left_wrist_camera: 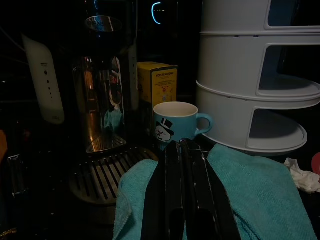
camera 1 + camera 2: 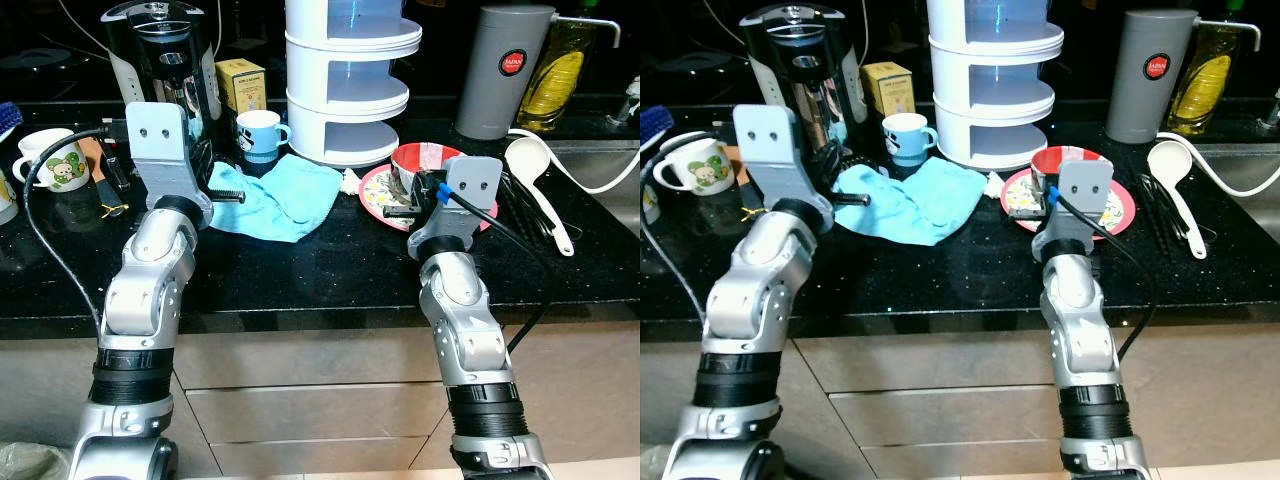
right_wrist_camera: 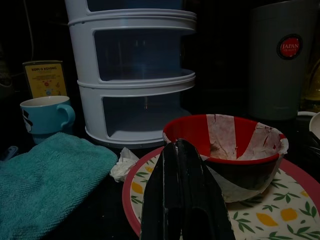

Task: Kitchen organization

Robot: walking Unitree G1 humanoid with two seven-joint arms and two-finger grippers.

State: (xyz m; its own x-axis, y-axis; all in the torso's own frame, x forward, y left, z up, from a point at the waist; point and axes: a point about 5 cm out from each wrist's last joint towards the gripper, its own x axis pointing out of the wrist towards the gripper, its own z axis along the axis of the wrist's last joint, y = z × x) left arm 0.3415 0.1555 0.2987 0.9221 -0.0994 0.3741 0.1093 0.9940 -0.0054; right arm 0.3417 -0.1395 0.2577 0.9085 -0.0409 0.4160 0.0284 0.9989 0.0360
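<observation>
- Black speckled countertop (image 2: 330,270) runs across the room under dim light.
- Several beige drawer fronts (image 2: 310,415) sit below its front edge.
- A steel sink (image 2: 610,180) lies at its right end.

The left tool (image 1: 182,150), two long black fingers pressed together, lies over a crumpled turquoise cloth (image 1: 260,195). Just behind its tips stands a light blue ceramic mug with a cartoon face (image 1: 176,122), its handle pointing toward a white plastic tiered rack (image 1: 250,85). Behind the mug stands a yellow cardboard box (image 1: 157,85). Beside the box is a black and chrome coffee machine (image 1: 97,85) with a ribbed drip tray (image 1: 102,175). A crumpled white paper (image 1: 302,175) lies near the rack base.
</observation>
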